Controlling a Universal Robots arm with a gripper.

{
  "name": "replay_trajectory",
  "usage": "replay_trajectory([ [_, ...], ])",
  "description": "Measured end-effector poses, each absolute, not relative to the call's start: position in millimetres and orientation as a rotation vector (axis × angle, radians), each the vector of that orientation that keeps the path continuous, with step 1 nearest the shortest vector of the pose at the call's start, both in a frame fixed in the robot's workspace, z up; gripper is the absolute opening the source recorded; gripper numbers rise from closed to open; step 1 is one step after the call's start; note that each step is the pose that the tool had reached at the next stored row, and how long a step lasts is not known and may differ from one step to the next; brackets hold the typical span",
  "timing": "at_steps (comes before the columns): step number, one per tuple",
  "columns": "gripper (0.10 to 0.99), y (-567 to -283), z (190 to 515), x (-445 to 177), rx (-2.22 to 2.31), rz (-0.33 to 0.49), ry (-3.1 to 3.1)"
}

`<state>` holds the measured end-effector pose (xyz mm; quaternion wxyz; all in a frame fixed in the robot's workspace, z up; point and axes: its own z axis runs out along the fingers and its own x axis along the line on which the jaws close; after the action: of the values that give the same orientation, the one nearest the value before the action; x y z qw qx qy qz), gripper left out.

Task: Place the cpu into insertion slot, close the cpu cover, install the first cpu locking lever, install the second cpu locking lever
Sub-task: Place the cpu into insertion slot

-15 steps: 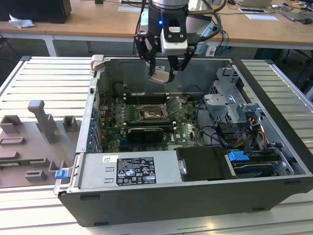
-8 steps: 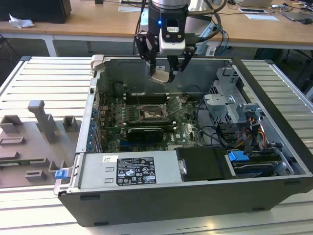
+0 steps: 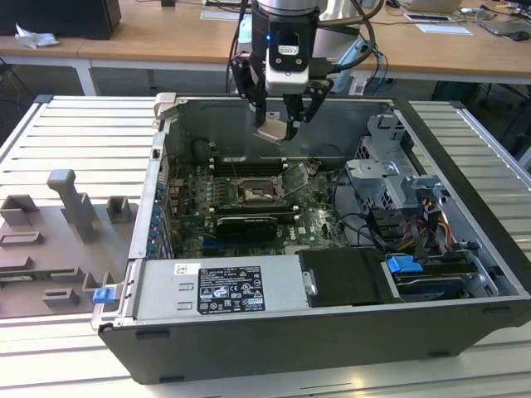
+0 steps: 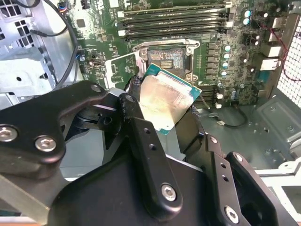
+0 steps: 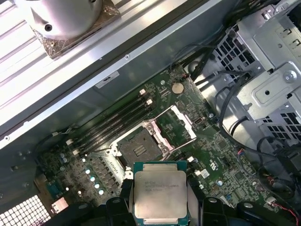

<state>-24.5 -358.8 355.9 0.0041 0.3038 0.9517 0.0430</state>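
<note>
My gripper (image 3: 278, 123) hangs over the open computer case, shut on the cpu (image 3: 273, 130), a flat square chip with a pale metal face and a green edge. In both wrist views the cpu (image 4: 164, 101) (image 5: 160, 190) sits between the black fingers (image 4: 135, 117), well above the board. The insertion slot (image 3: 259, 193) (image 4: 169, 57) (image 5: 136, 148) lies below it on the green board, dark-centred and uncovered. The cpu cover (image 3: 296, 177) (image 4: 122, 68) (image 5: 176, 126) is swung open and stands tilted beside the slot.
Long memory slots (image 4: 174, 19) run along the far side of the socket. A black card (image 3: 246, 224) lies in front of it. A metal drive cage (image 3: 390, 178) and cables (image 3: 431, 224) are at the exterior view's right. Grey fixtures (image 3: 75, 203) stand outside the case.
</note>
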Motion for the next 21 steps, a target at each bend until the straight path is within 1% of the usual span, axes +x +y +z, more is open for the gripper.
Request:
replay_trajectory([
  [21,0.541,-358.1,351.0,-24.5,1.060,0.133,2.942],
])
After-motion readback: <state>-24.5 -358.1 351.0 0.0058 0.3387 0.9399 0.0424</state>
